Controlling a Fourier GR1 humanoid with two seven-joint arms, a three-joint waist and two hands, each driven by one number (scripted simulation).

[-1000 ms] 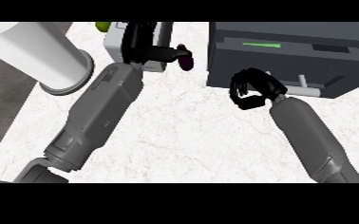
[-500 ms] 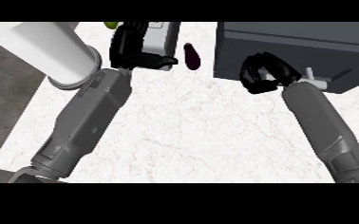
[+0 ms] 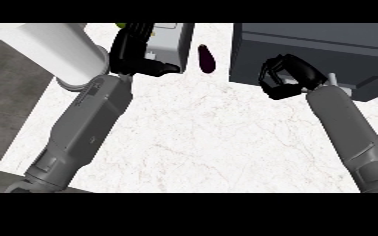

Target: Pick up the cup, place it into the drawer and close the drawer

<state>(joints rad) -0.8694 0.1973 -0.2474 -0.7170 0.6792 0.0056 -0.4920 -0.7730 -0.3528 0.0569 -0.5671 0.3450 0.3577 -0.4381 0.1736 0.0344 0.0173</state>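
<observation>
The dark grey drawer cabinet stands at the back right, and no open drawer interior shows. My right hand is against its front face with the fingers curled in; nothing clearly shows inside them. A small pale handle pokes out just right of that hand. The cup is not visible anywhere in the head view. My left hand rests at the back left beside a white box, fingers up and thumb pointing right, holding nothing.
A dark purple eggplant lies between the white box and the cabinet. A large white cylinder stands at the far left, by the counter's left edge. A yellow-green thing peeks out behind the left hand.
The green strip seen earlier on the dark cabinet no longer shows. My right hand has moved up against the cabinet front. The left hand stays by the white box.
</observation>
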